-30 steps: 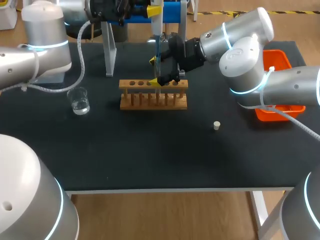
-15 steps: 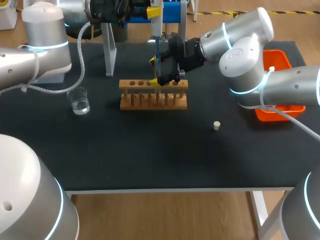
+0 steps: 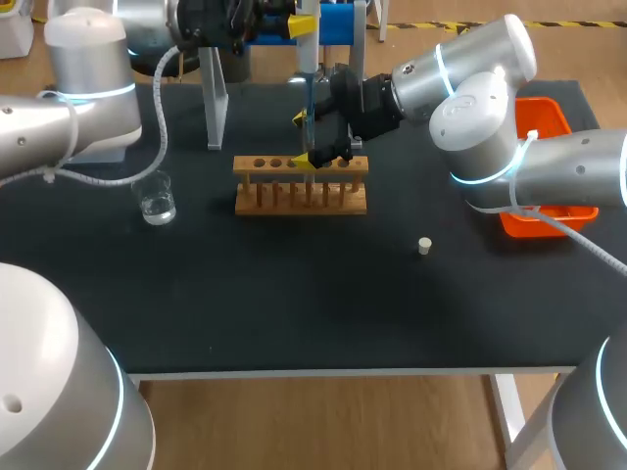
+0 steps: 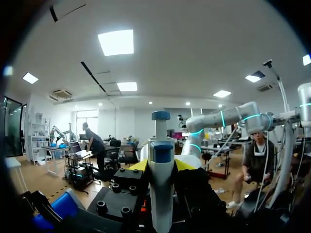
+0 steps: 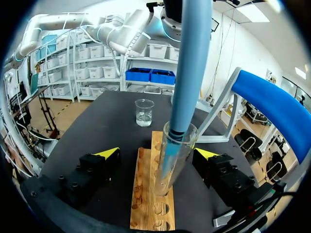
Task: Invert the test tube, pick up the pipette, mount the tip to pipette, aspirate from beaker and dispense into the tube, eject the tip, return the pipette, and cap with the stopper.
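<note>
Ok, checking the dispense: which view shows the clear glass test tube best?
Right wrist view: the clear glass test tube stands in the wooden rack, blue pipette tip inside its mouth. Head view shows a sliver by the right hand; left wrist view, nothing.

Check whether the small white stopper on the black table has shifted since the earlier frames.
No. The small white stopper lies in the same spot, right of the wooden tube rack.

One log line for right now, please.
left gripper: shut on pipette | pipette: lower end inside test tube | right gripper: open, flanking test tube in rack | stopper: loose on table
</note>
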